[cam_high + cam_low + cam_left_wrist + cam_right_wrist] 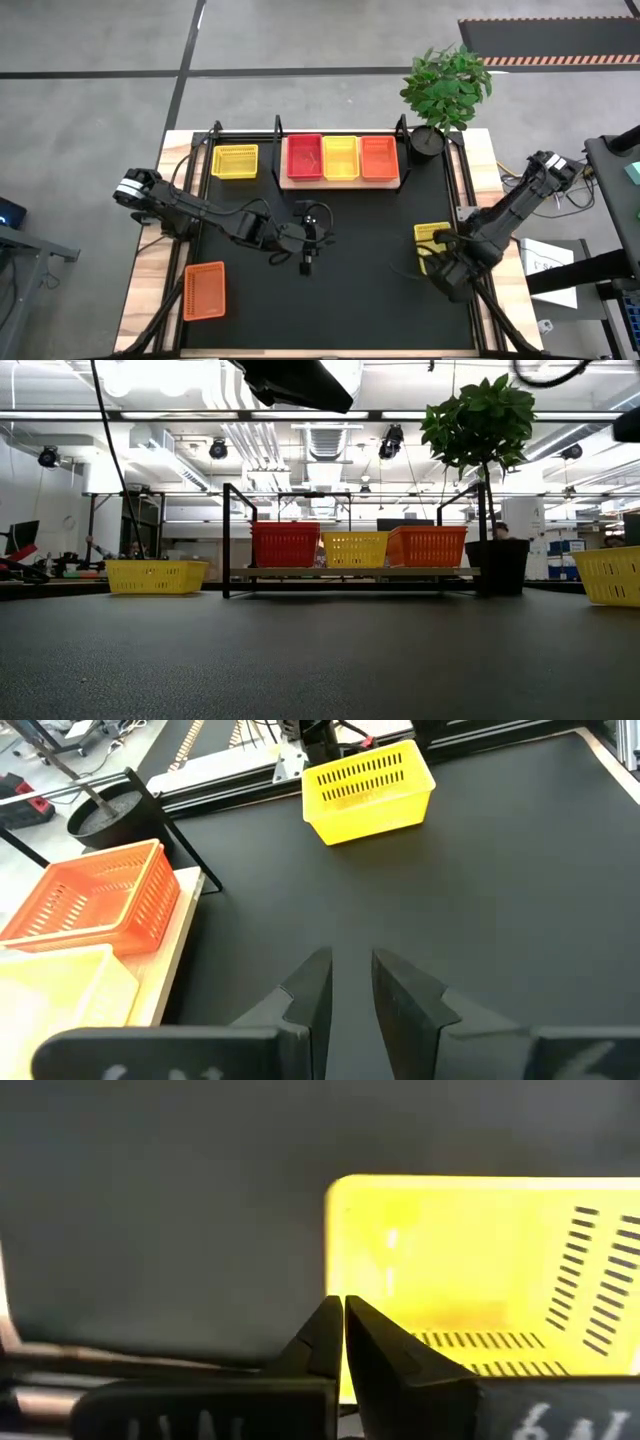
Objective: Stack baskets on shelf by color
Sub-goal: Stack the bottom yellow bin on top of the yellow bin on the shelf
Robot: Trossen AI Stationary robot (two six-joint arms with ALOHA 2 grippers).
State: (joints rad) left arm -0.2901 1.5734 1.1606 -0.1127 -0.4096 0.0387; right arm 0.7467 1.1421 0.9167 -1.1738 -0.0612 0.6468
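Observation:
Three baskets stand in a row on the wooden shelf (pixel 340 182): a red basket (pixel 304 157), a yellow basket (pixel 340 157) and an orange basket (pixel 378 157). Another yellow basket (pixel 235 161) rests on the mat left of the shelf, and another orange basket (pixel 204 290) lies near the near-left corner. My right gripper (pixel 343 1312) is shut at a third yellow basket (pixel 430 238) on the right of the mat. My left gripper (pixel 350 982) hovers over mid-table (pixel 308 262), its fingers a narrow gap apart and holding nothing. My right gripper pinches the yellow basket's wall (pixel 352 1285) near a corner (pixel 335 1185), between its two fingers. It comes slanting down from the table's right side. The fingers hide the exact spot. In the low view the basket (pixel 608 575) stands upright, low on the mat.
A potted plant (pixel 445 90) stands at the shelf's right end, with its pot (pixel 108 815) beside the black post (pixel 402 130). Black frame rails (pixel 460 170) run along the mat's sides. Bare black mat (pixel 370 290) stretches between the two arms.

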